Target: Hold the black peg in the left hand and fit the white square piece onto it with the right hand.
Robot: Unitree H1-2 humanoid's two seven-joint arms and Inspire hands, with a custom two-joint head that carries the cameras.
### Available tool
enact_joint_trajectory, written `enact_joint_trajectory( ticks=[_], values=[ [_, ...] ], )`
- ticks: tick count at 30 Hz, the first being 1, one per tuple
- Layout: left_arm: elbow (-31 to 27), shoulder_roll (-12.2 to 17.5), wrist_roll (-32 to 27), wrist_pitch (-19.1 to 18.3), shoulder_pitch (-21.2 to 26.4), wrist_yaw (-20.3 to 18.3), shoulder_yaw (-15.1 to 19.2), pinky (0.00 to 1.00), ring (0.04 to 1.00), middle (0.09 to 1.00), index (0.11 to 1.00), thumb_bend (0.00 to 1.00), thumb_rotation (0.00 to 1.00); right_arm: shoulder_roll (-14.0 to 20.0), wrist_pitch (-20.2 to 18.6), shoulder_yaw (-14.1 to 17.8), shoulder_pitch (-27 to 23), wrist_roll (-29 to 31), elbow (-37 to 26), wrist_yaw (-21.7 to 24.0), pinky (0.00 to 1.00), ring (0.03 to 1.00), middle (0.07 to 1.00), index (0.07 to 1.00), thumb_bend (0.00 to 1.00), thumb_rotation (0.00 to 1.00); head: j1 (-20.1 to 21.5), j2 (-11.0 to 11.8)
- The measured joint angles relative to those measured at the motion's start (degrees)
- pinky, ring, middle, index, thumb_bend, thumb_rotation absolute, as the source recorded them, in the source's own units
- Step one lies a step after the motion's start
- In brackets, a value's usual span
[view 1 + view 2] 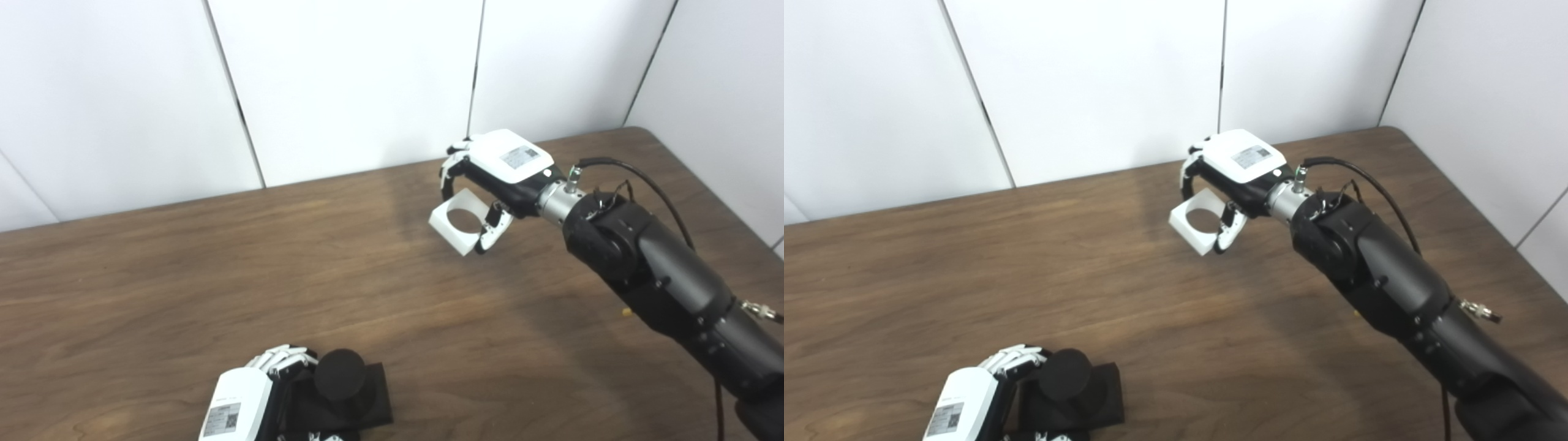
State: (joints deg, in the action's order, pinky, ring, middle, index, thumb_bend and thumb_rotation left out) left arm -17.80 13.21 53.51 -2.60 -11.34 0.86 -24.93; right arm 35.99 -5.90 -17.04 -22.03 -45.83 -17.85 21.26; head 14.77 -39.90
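The black peg (340, 373) is a round post on a flat square black base (375, 398), at the table's near edge. My left hand (251, 401) is shut on it, fingers curled over the base's left side beside the post. The white square piece (458, 222), with a round hole through its middle, hangs above the far part of the table. My right hand (490, 177) is shut on it, fingers over its far edge and thumb at its near right corner. The piece is tilted, its hole facing up and toward me. The two parts are far apart.
The brown wooden table (245, 275) ends at white wall panels (343, 79) behind and at its right edge (723, 202). My right forearm (661, 282) with a black cable crosses the right side of the table.
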Motion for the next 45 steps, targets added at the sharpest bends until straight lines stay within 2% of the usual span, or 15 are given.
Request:
enact_joint_trajectory(
  ticks=[4,9,13,25,34,39,45],
  values=[
    [0.08,-0.87,1.37,-0.99,0.08,-0.01,-0.56,0.73,0.79,0.728,0.489,0.51,0.05,-1.58,0.22,0.07,0.48,-0.03,-5.29,3.11,0.91,0.859,0.735,0.483,0.52,0.13,-1.41,0.0],
    [0.44,-1.56,1.97,-1.41,0.37,-0.14,-1.1,0.73,0.796,0.732,0.489,0.51,0.05,-2.0,0.84,0.5,0.79,0.14,-11.62,7.42,0.92,0.853,0.731,0.482,0.52,0.13,-2.37,-0.26],
    [0.84,-2.34,2.23,-1.62,0.82,-0.52,-1.34,0.73,0.797,0.734,0.49,0.51,0.05,-3.09,2.03,0.97,0.99,1.36,-14.49,9.27,0.91,0.837,0.719,0.481,0.53,0.13,-3.25,-0.44],
    [1.25,-3.43,2.78,-1.95,1.12,-0.96,-1.72,0.74,0.805,0.739,0.49,0.51,0.05,-9.58,1.78,-0.94,2.21,3.97,-25.31,20.05,0.89,0.832,0.71,0.482,0.52,0.13,-5.1,-0.7],
    [1.37,-3.78,3.18,-2.6,1.56,-1.2,-2.1,0.74,0.805,0.741,0.49,0.51,0.05,-12.58,1.89,-1.77,3.07,5.7,-27.77,24.72,0.87,0.831,0.705,0.481,0.52,0.13,-5.54,-0.97],
    [1.36,-3.91,3.88,-2.92,1.62,-1.22,-2.27,0.73,0.805,0.743,0.49,0.51,0.05,-13.56,2.39,-2.27,5.15,5.83,-27.68,24.76,0.86,0.822,0.698,0.481,0.52,0.13,-5.54,-1.05],
    [1.35,-4.05,3.91,-3.36,1.65,-1.28,-2.37,0.74,0.806,0.743,0.49,0.51,0.05,-14.27,4.84,-2.55,7.06,4.95,-25.94,24.15,0.85,0.823,0.698,0.481,0.52,0.13,-5.8,-1.32]
  ],
)
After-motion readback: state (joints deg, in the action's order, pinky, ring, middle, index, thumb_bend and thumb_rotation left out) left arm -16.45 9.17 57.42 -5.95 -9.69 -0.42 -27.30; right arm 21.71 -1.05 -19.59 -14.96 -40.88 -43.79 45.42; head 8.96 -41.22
